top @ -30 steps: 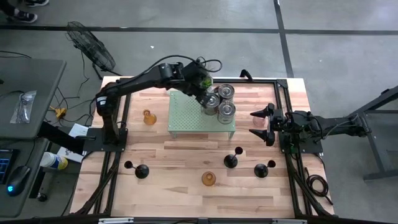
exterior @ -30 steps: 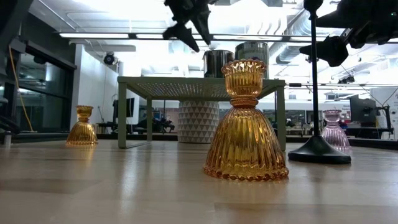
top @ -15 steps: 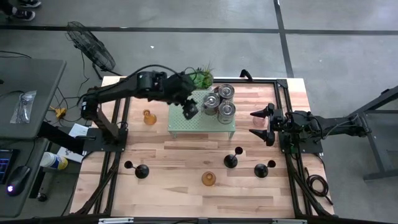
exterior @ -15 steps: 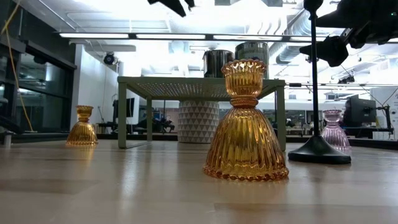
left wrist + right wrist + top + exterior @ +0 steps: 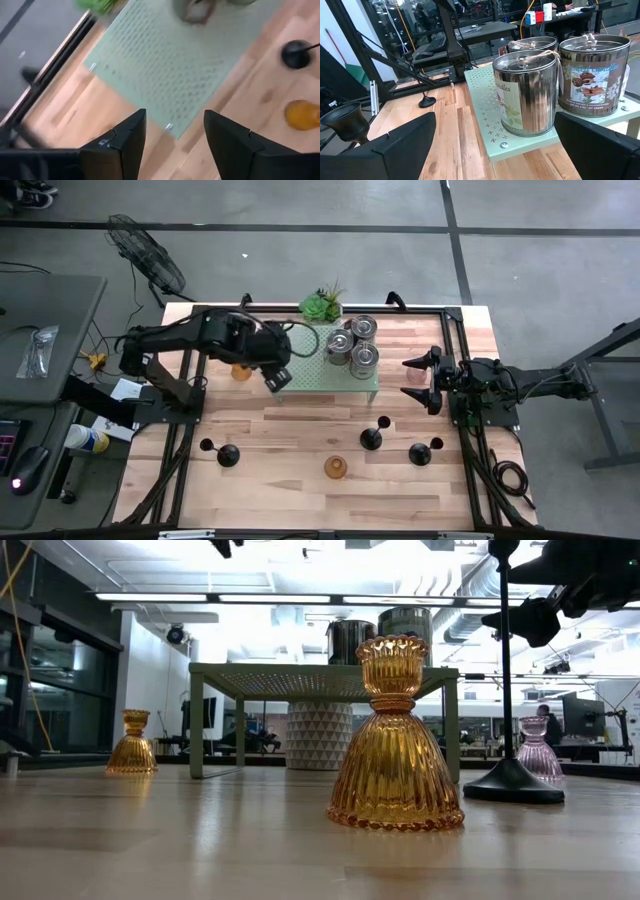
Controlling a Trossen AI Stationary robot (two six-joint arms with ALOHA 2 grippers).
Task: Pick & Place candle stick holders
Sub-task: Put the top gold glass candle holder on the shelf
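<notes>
The left pincer [image 5: 279, 377] hung over the stand's [image 5: 310, 370] left front corner, its fingers [image 5: 120, 145] apart and empty. The right pincer [image 5: 420, 379] waited at the table's [image 5: 300, 480] right edge, spread wide and empty. Three tins [image 5: 351, 345] stood clustered on the stand's right part. Amber holders [image 5: 335, 468] sat at front centre and left of the stand [image 5: 239, 369]; black ones [image 5: 372, 438] lined the front.
</notes>
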